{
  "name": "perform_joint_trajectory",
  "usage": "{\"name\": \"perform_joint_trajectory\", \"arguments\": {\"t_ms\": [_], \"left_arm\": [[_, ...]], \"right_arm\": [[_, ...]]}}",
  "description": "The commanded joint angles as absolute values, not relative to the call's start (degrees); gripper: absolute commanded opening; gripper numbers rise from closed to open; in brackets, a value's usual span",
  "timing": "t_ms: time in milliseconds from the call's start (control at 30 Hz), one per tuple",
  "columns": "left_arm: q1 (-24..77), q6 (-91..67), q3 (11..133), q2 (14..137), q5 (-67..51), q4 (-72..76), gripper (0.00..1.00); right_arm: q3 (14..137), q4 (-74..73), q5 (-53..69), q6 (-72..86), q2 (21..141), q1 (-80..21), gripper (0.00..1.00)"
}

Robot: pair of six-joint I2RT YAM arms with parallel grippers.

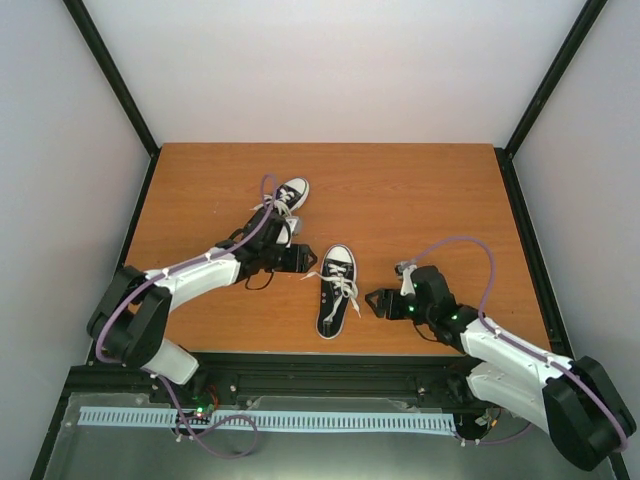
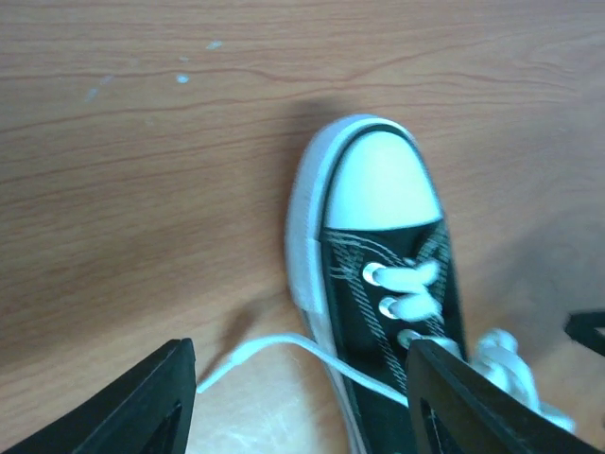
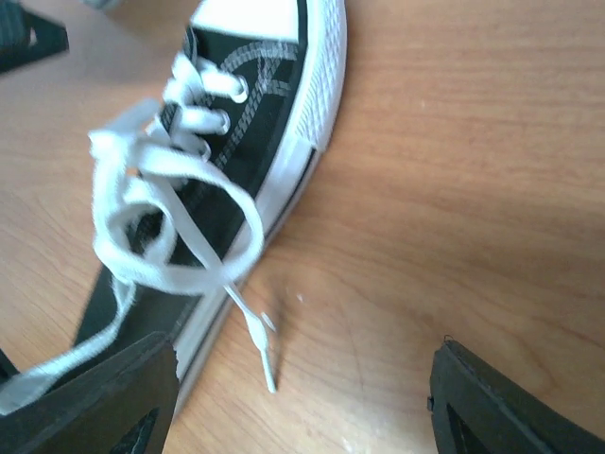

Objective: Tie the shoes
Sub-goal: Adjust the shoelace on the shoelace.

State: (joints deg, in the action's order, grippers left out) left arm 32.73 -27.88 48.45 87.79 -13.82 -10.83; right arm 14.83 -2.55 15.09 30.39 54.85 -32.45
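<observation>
Fingers on the left arm (image 2: 132, 407) are hanging released, gripping nothing, near the toe of the near shoe (image 1: 337, 288), on its left side, with a loose lace end (image 2: 274, 339) trailing across the worktop (image 1: 430, 200) between them. Fingers on the right arm (image 3: 104, 402) are hovering spread wide and empty near that shoe's right side, where a looped lace (image 3: 184, 280) is lying over the tongue, its tip touching the wood. The far shoe (image 1: 290, 198) is sitting farther back, its heel hiding behind the left arm.
</observation>
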Motion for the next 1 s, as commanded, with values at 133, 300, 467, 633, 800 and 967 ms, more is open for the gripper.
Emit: {"name": "perform_joint_trajectory", "arguments": {"t_ms": [133,300,467,633,800,967], "left_arm": [[33.4,-38.4,42.5,82.8,-34.3,-4.2,0.53],[34.8,-41.2,41.4,84.2,-38.7,-2.9,0.46],[35.2,-42.6,41.9,86.4,-40.3,-0.2,0.44],[35.4,-43.4,43.2,89.2,-41.8,1.5,0.42],[35.8,-43.7,44.8,91.1,-42.4,2.2,0.41],[35.9,-44.2,45.4,92.8,-43.1,3.7,0.41]], "right_arm": [[16.6,7.6,16.0,49.6,58.3,-29.9,0.69],[16.9,15.4,20.4,53.3,66.9,-30.0,0.56],[17.1,18.7,23.1,53.9,71.9,-30.0,0.50],[17.2,21.0,23.8,54.1,74.0,-30.0,0.48],[18.4,22.6,25.4,54.0,77.4,-30.0,0.43],[19.0,24.7,27.3,53.9,80.4,-30.0,0.39]]}}
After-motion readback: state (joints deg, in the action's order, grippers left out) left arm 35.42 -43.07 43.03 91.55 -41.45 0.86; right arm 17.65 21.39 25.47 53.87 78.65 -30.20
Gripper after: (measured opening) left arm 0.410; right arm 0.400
